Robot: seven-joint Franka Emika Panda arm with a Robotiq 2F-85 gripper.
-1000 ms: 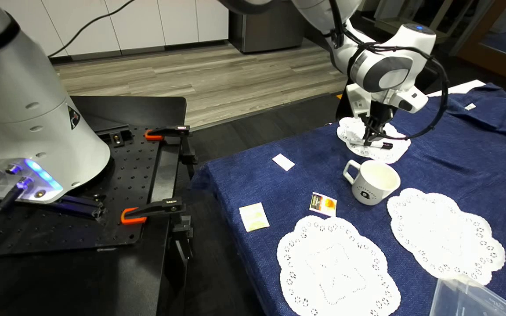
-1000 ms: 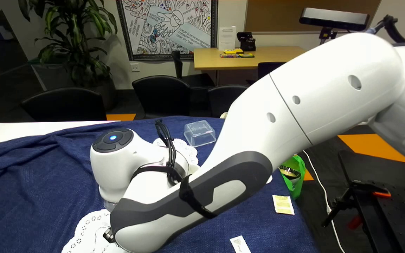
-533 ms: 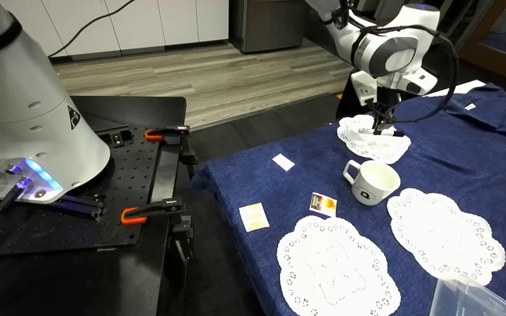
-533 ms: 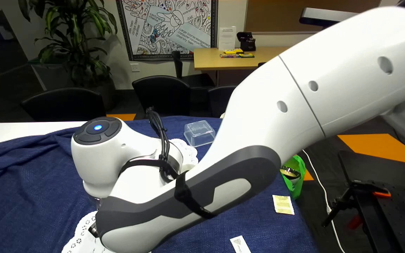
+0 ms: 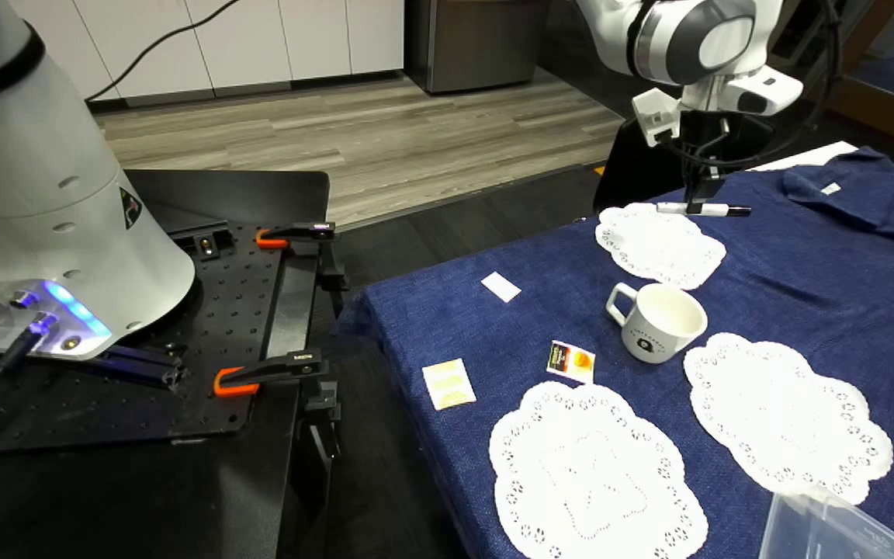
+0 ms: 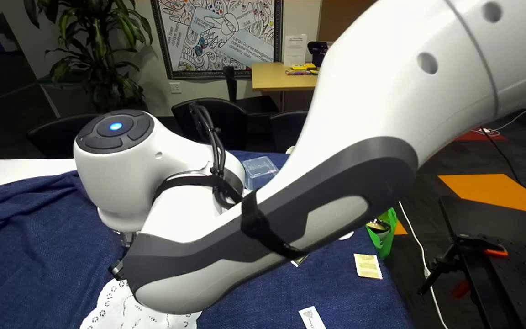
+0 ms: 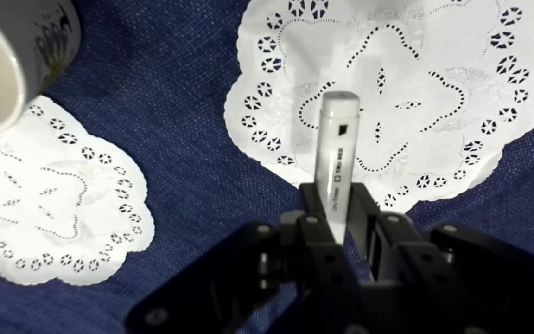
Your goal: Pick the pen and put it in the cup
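While the tool [image 7: 336,199] pinches the pen [image 7: 337,144] between its two fingers, we read the print on the white barrel in the wrist view: "TRU RED", then "Dry Erase" closest to the tool, with a black square printed nearer the barrel's end. In an exterior view we see the pen nearly level in the tool, held clear of the counter [image 6: 21,170], its black end sticking out to the right. Below the tool and nearer the camera, the cup [image 5: 664,320] stands upright on a blue cloth [image 5: 509,341]; it carries lettering and a dark emblem, but we cannot make out the words. A lace doily [image 5: 660,248] lies between tool and cup in that view. Lower and left of the tool, we find a yellowish packet [image 5: 449,383] and a packet with an orange picture [image 5: 571,362], their print too small for us to read. Well behind the tool, a framed poster [image 6: 219,39] shows us "Course Management" and "Diversity Team".
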